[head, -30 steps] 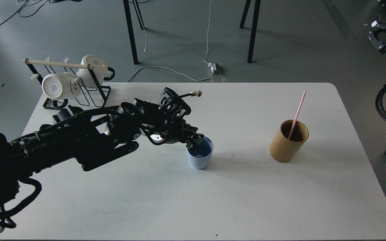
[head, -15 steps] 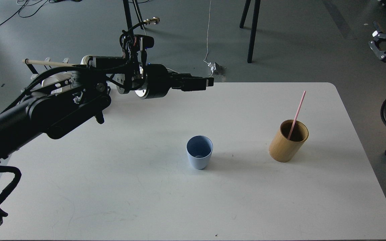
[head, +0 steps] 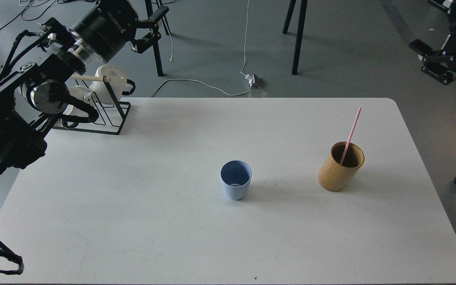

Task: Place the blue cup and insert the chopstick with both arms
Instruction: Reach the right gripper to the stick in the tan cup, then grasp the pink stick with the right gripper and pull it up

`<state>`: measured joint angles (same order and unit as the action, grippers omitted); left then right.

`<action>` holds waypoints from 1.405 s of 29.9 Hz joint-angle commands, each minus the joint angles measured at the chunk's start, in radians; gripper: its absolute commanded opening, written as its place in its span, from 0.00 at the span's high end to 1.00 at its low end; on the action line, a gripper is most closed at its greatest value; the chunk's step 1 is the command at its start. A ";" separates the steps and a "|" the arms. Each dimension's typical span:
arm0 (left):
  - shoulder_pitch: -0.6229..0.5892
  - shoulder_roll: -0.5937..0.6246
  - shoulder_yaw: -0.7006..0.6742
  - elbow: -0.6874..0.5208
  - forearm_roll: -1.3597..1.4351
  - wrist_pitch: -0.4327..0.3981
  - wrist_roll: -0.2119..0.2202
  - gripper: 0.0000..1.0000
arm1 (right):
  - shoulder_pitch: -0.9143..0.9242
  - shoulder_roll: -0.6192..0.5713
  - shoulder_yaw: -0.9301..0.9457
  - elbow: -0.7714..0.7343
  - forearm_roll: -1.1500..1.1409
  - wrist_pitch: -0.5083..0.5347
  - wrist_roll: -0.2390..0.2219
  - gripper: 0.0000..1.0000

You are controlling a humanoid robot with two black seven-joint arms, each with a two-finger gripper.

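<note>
The blue cup (head: 235, 179) stands upright and empty near the middle of the white table (head: 172, 221). The pink chopstick (head: 350, 135) leans in the tan bamboo cylinder (head: 341, 166) to the cup's right. My left gripper (head: 153, 26) is open and empty, raised high at the far left, well away from the cup. My right gripper (head: 430, 59) is at the top right edge, off the table, open and empty.
A black wire mug rack (head: 93, 114) with a pale wooden rod and white mugs (head: 109, 81) stands at the table's back left, partly behind my left arm. Chair legs and a white cable lie on the floor beyond the table.
My left gripper let go of the blue cup, rose and swung back to the far left. The cup stays on the table. My right gripper moved slightly into view at the top right.
</note>
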<state>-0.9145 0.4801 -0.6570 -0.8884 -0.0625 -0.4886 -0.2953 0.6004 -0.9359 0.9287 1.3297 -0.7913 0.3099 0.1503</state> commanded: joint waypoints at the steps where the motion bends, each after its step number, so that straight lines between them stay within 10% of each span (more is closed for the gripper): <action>1: 0.078 -0.001 -0.082 0.022 -0.111 0.000 0.004 0.01 | 0.007 0.003 -0.071 0.040 -0.240 -0.064 -0.001 0.00; 13: 0.134 -0.063 -0.144 0.306 -0.115 0.000 0.005 0.01 | 0.002 0.120 -0.352 -0.064 -0.847 -0.279 0.003 0.10; 34: 0.155 -0.037 -0.139 0.307 -0.115 0.000 0.010 0.01 | 0.022 0.247 -0.452 -0.188 -0.910 -0.293 0.005 0.97; 42: 0.152 -0.032 -0.139 0.309 -0.115 0.000 0.018 0.01 | 0.039 0.146 -0.438 -0.060 -0.907 -0.296 0.005 0.99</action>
<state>-0.7610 0.4454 -0.7948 -0.5810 -0.1780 -0.4887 -0.2834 0.6233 -0.7277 0.4792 1.2051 -1.7017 0.0162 0.1550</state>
